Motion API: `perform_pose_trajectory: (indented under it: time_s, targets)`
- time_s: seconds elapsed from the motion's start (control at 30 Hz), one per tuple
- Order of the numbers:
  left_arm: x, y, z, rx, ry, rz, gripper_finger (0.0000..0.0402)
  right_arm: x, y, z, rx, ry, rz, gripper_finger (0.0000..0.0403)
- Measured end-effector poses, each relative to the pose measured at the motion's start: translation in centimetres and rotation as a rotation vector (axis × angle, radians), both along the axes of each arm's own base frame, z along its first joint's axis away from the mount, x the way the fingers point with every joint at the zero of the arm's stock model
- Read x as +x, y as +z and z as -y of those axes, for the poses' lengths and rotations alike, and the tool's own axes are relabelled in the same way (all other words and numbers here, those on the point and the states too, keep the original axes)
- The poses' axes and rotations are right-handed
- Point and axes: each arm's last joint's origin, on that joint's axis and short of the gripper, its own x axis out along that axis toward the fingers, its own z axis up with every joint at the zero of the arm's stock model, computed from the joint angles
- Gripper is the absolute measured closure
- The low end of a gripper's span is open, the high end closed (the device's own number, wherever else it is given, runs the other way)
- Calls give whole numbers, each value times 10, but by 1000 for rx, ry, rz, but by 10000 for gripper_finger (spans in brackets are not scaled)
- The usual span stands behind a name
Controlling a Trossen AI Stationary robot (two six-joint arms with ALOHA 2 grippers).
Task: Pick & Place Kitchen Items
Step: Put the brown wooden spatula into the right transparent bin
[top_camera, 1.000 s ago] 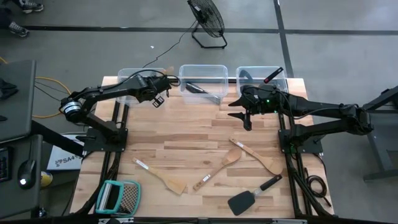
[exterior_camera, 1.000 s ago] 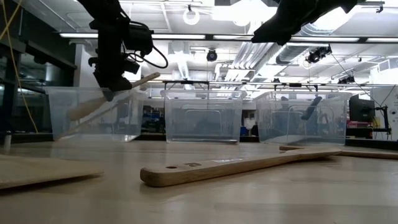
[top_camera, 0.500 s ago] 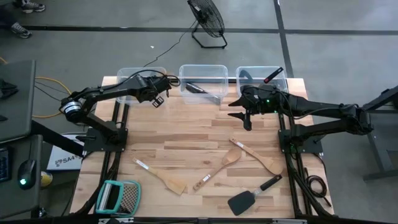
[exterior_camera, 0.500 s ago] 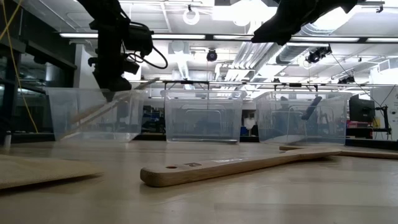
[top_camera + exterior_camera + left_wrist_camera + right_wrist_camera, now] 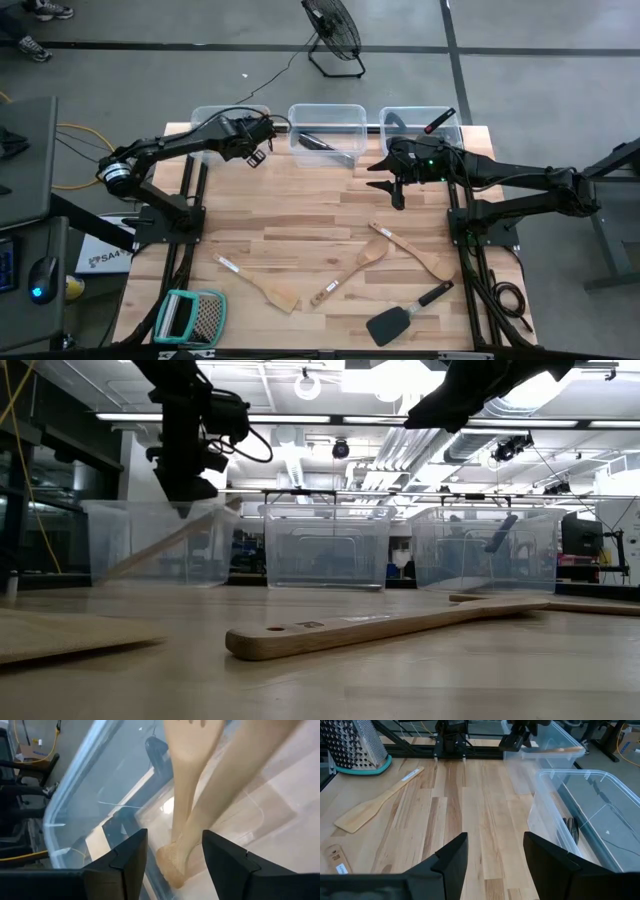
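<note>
Colours you have in view:
- counter [image 5: 300, 215]: pale blond wood in narrow plank strips.
- spatula [image 5: 266, 286], spoon [image 5: 350, 270] and second spoon [image 5: 415, 252]: pale wood, each with a small white label.
- turner [image 5: 405, 315]: black.
- utensil handle [image 5: 440, 120] in the right bin: black, red-tipped.
- grater [image 5: 190, 318]: teal frame, grey perforated metal.
- bins [image 5: 326, 130]: clear plastic.
- Your two arms: dark.

Pale matt wooden spoon [image 5: 187, 795], clear glossy plastic bin [image 5: 100, 790]
</note>
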Motion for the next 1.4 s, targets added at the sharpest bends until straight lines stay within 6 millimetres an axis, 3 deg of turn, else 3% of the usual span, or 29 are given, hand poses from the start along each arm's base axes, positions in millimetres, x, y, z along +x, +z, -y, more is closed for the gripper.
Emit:
perform_pose_trajectory:
  time_s: [0.47, 0.8, 1.2, 1.4]
  targets:
    - [4, 30, -1, 5, -12, 45, 215, 0, 0, 0, 0, 0, 0, 219]
    - [13, 51, 16, -53, -131, 170, 215, 0, 0, 0, 0, 0, 0, 219]
    - [12, 73, 65, -103, -506, 160, 215, 0, 0, 0, 0, 0, 0, 219]
    - [11, 70, 99, -233, -756, 29, 215, 0, 0, 0, 0, 0, 0, 219]
